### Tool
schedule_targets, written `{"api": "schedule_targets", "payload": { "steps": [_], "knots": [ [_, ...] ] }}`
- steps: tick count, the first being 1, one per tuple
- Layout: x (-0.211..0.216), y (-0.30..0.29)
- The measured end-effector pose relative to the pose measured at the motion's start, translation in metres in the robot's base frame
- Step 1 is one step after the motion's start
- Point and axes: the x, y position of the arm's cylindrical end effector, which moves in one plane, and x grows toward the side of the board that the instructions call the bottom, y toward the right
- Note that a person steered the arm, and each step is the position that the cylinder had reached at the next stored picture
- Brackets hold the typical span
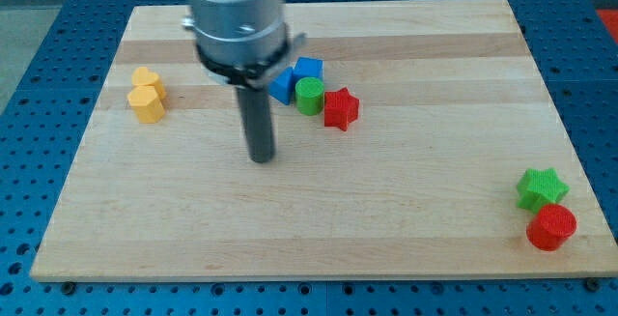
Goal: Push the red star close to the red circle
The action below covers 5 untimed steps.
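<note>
The red star (340,108) lies a little above the board's middle, touching the right side of a green round block (309,95). The red circle (551,227) sits near the board's bottom right corner, just below a green star (540,187). My tip (262,158) rests on the board to the left of and below the red star, apart from it and from every block. The rod rises from it to the arm's grey body at the view's top.
Two blue blocks (307,70) (282,86) sit against the green round block at its top and left. Two yellow blocks (147,80) (147,104) lie together near the board's left edge. The wooden board (406,210) sits on a blue perforated table.
</note>
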Motion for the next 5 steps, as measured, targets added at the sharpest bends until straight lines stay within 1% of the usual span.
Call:
{"api": "schedule_targets", "payload": {
  "steps": [1, 2, 3, 5],
  "knots": [
    [-0.039, -0.017],
    [-0.070, -0.012],
    [-0.096, 0.006],
    [-0.099, 0.044]
  ]
}}
